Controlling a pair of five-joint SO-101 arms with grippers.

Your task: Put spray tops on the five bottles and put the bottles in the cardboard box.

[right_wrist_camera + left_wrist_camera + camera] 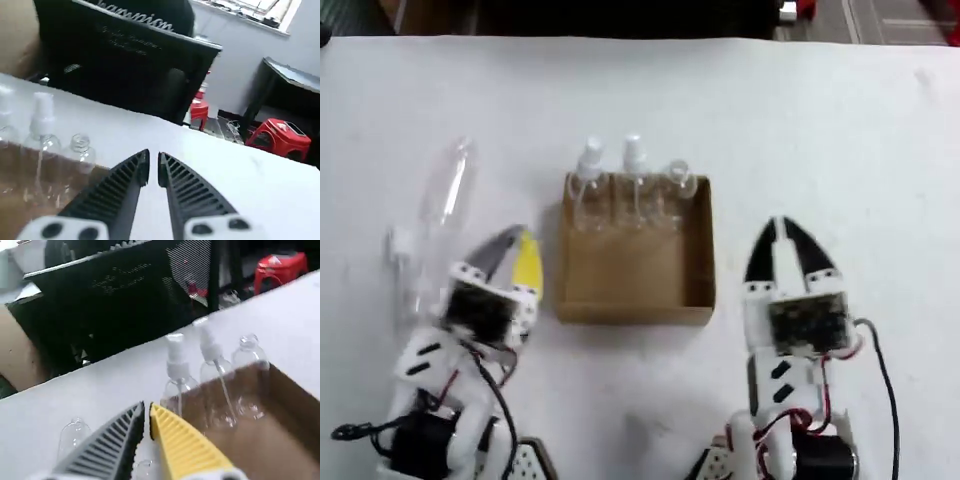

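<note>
The cardboard box (686,268) sits mid-table. Along its far wall stand three clear bottles: two with white spray tops (590,168) (633,160) and one uncapped bottle (678,177). The left wrist view shows the same row: capped bottles (177,372) (212,360) and the uncapped bottle (247,348). A bare clear bottle (447,188) lies on the table left of the box, with a loose white spray top (399,242) near it. My left gripper (519,238), grey and yellow, is shut and empty just left of the box. To the box's right my black right gripper (779,226) is slightly open and empty.
Another clear bottle (73,433) lies on the white table beyond my left gripper (146,411). A dark chair and red stools (280,134) stand past the table's far edge. Open table stretches right of my right gripper (153,161).
</note>
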